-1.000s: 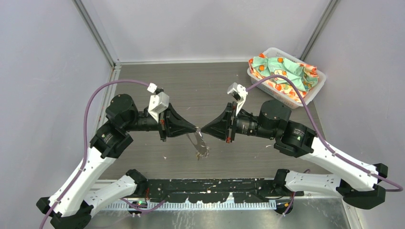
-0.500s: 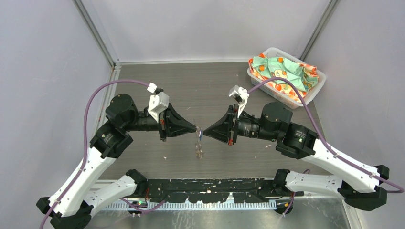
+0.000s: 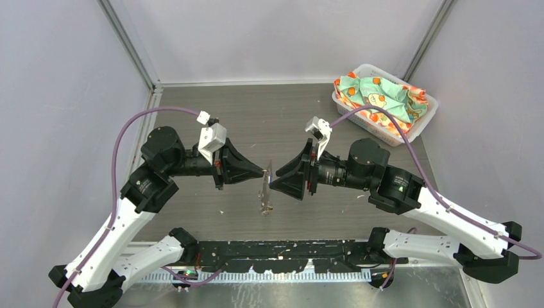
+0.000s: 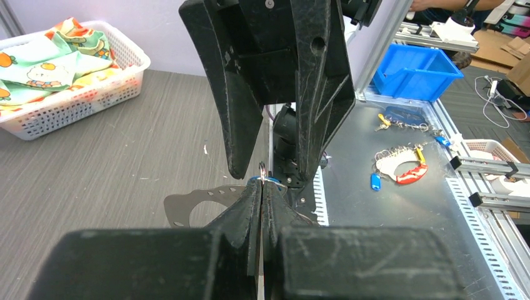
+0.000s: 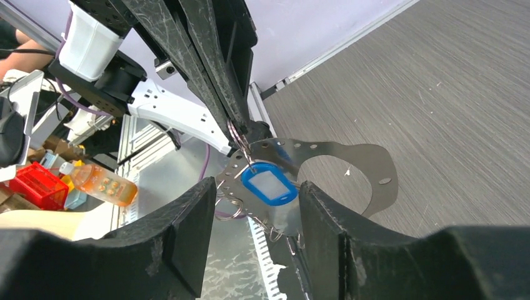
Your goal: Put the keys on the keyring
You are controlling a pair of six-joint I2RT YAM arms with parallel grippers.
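Observation:
The keyring [image 5: 350,156] is a flat grey metal loop with small holes along its rim. It hangs in the air between the two arms and looks edge-on in the top view [image 3: 264,196]. My left gripper [image 3: 263,172] [image 4: 261,185] is shut on a thin wire ring at the keyring's top. From that ring hangs a blue plastic key tag; several small wire rings dangle below it. My right gripper [image 5: 257,189] [image 3: 272,183] stands open, one finger on each side of the blue tag, touching nothing.
A white basket of patterned cloth [image 3: 385,102] sits at the table's far right corner. A slotted rail [image 3: 289,277] runs along the near edge between the arm bases. Off the table lie a blue bin [image 4: 415,72] and a spare key bunch [image 4: 400,165].
My right gripper was shut tip to tip against the left one; it has opened and slid left around the hanging blue tag. The keyring has swung to hang edge-on.

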